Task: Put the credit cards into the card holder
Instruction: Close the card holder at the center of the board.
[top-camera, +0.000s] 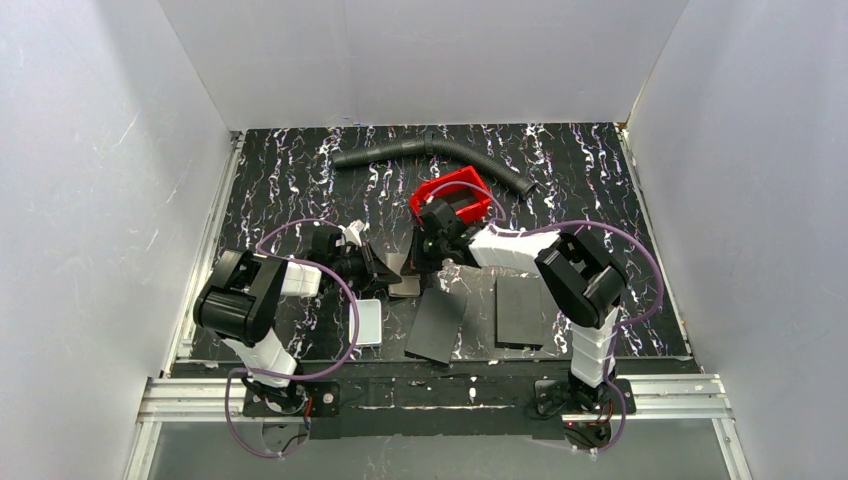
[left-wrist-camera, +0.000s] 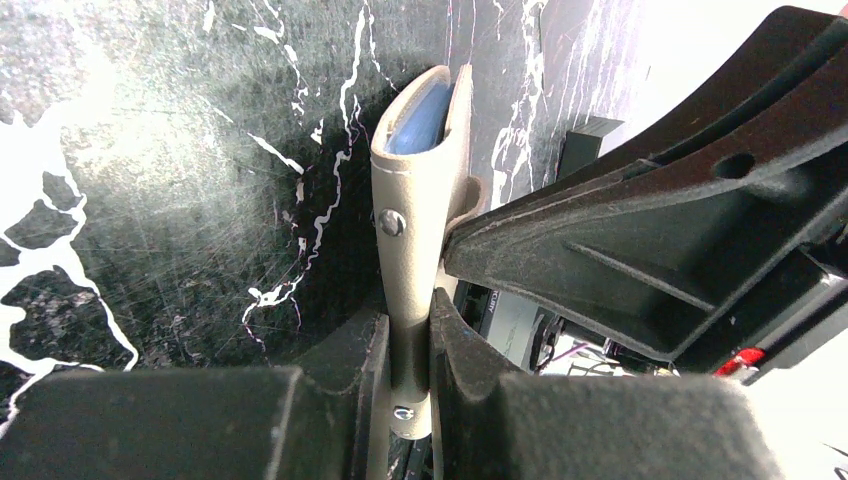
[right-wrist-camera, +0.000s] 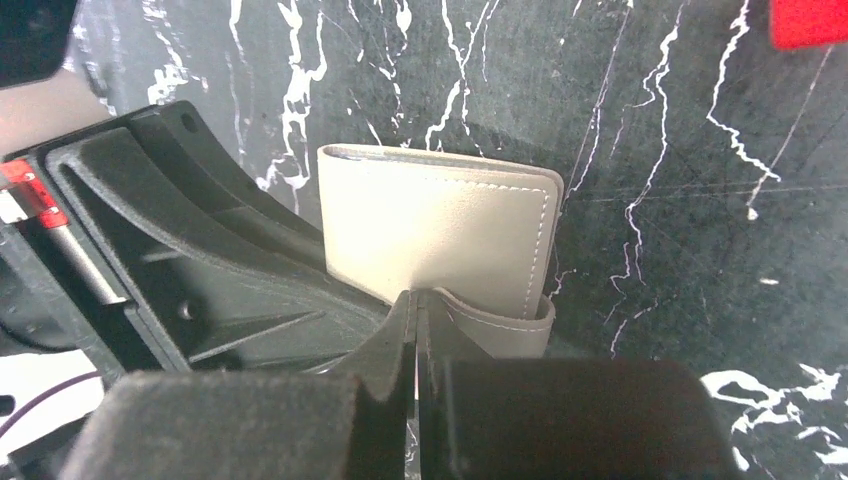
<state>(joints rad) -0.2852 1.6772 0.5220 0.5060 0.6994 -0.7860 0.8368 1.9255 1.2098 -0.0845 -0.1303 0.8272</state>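
the left gripper (left-wrist-camera: 408, 338) clamps the card holder (left-wrist-camera: 425, 200) on edge above the table (left-wrist-camera: 180, 200). the right gripper (right-wrist-camera: 415, 315) is closed at its clasp tab (right-wrist-camera: 500, 325), perhaps nipping it. blue lining shows inside; contents hidden.

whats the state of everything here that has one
card holder, folded closed, gripped by both tools
left tool, shut on the card holder's edge
right tool, shut on its clasp tab
red tray, upright, inside partly hidden
black panels, lying flat
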